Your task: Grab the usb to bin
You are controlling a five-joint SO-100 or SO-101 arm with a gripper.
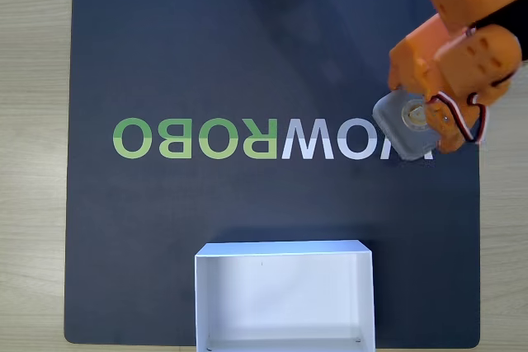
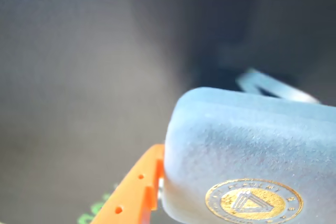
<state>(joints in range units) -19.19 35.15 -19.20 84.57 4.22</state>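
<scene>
"One thing matters first: has the tool (image 1: 417, 125) got the usb (image 1: 404, 125)?"

"It looks so. In the fixed view the grey block sits between the orange fingers, tilted, gold emblem up. In the wrist view the usb (image 2: 247, 156) sits large and close with an orange finger (image 2: 137, 192) pressed against its left side. So I'd call the tool closed on the block; the other finger isn't plainly seen."

"Where is it over the desk (image 1: 33, 154)?"

"Near the right edge of the black mat (image 1: 247, 55), over the end of the WOWROBO lettering (image 1: 264, 139), roughly midway between the mat's top and bottom edges in the fixed view. Whether it rests on the mat or hangs just clear of it, I can't tell, though the tilt suggests it is lifted."

"And the bin (image 1: 285, 249)?"

"White open box at the middle of the mat's bottom edge, well apart from the block. From the tool it lies down and to the left in the fixed view, so the carry runs diagonally across the lettering."

"Does the box's shape matter?"

"Its long axis runs left to right, and it is several times wider than the block. My guess is the sideways aim is forgiving; clearing the near wall is the part to watch."
</scene>
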